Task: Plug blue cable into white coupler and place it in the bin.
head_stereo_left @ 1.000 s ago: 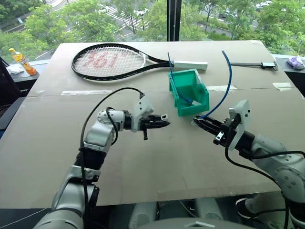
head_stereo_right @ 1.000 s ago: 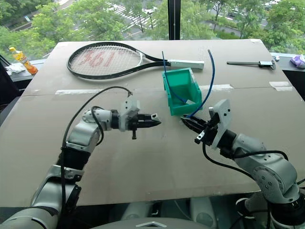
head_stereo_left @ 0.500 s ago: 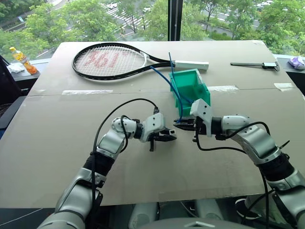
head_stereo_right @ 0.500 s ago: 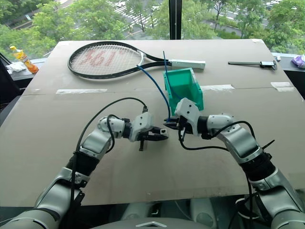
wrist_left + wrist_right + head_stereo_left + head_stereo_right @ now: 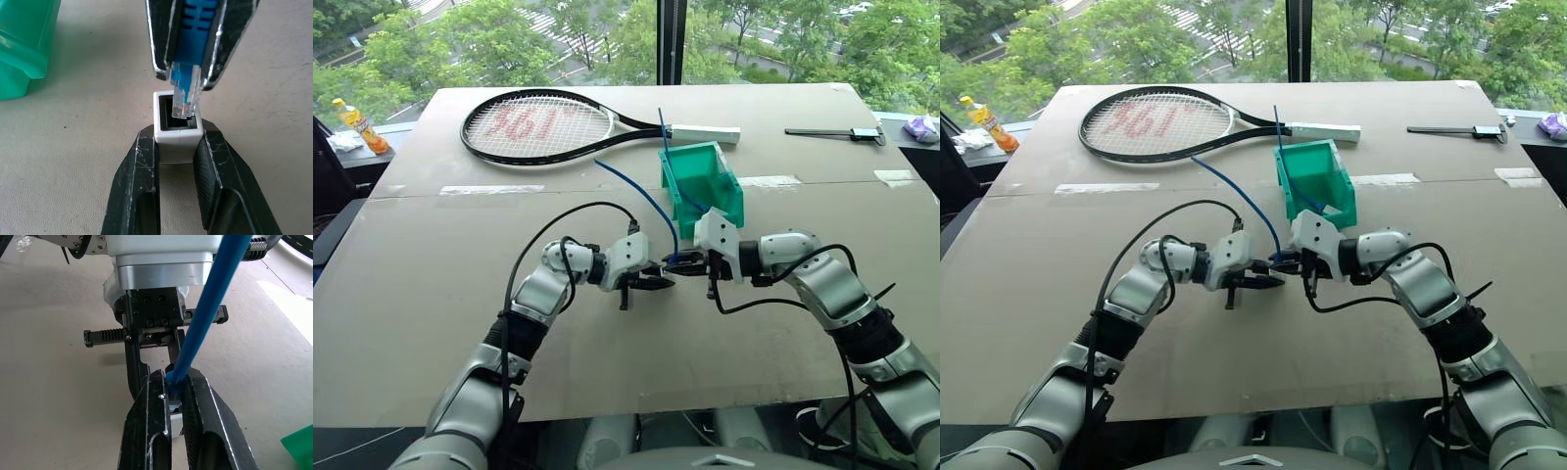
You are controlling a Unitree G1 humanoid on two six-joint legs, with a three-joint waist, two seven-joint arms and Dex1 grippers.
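Note:
My left gripper [image 5: 177, 139] is shut on the white coupler [image 5: 178, 149], a small white block with its dark socket facing my right gripper [image 5: 186, 78]. That gripper is shut on the blue cable [image 5: 206, 308] just behind its clear plug [image 5: 186, 95]. The plug's tip sits at the socket's mouth; how deep it goes I cannot tell. Both grippers meet tip to tip low over the table's middle, left gripper [image 5: 658, 282] against right gripper [image 5: 681, 262]. From there the cable arcs up and away to the left. The teal bin [image 5: 690, 153] stands just behind the right gripper.
A darker blue cable [image 5: 663, 132] sticks up out of the bin. A tennis racket [image 5: 538, 125] lies at the back of the table, a slim metal tool [image 5: 837, 132] at the back right. A bottle [image 5: 359, 125] stands off the table's far left.
My right arm swung in from the right with the cable, turning its plug to the coupler; the cable's free end now arcs left. The left gripper sank a little.

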